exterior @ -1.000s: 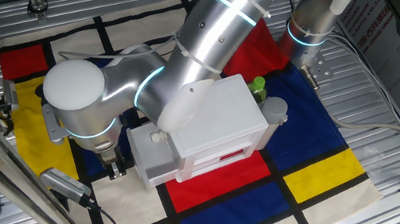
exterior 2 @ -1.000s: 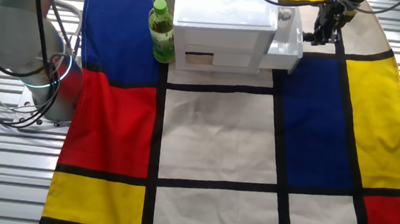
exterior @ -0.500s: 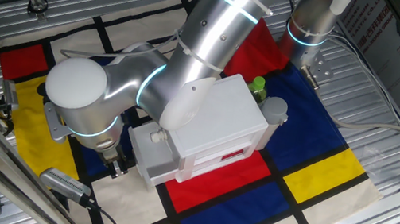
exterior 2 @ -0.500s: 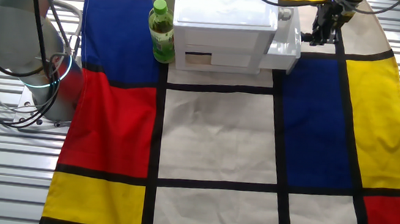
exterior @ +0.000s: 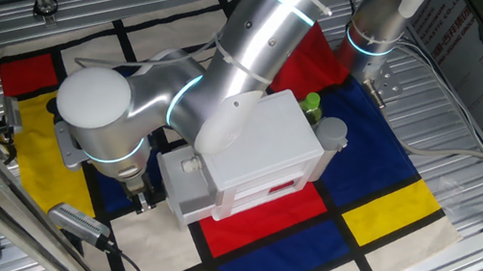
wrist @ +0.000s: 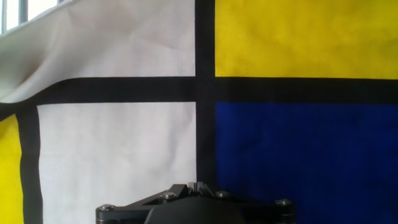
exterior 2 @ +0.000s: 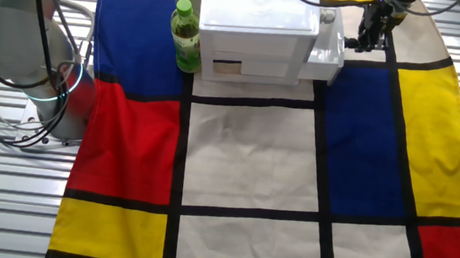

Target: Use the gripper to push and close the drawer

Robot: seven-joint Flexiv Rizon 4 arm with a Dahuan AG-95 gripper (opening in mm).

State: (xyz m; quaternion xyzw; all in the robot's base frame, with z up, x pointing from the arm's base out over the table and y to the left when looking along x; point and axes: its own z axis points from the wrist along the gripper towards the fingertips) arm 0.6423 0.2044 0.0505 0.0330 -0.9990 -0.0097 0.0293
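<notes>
One drawer [exterior: 183,185] sticks out of the white cabinet [exterior: 263,154] on the checked cloth [exterior 2: 243,164] | end effector [exterior 2: 368,34] just beside its front | jaws closed.

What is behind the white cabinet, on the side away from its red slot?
A green bottle stands at the white cabinet rear corner, and beside it a grey-capped container, mostly covered. The cloth further behind lies open.

End effector [exterior 2: 370,32] seems just beside the drawer [exterior 2: 329,44]; open cloth [exterior 2: 381,144] beyond; bottle [exterior 2: 186,36] opposite.
</notes>
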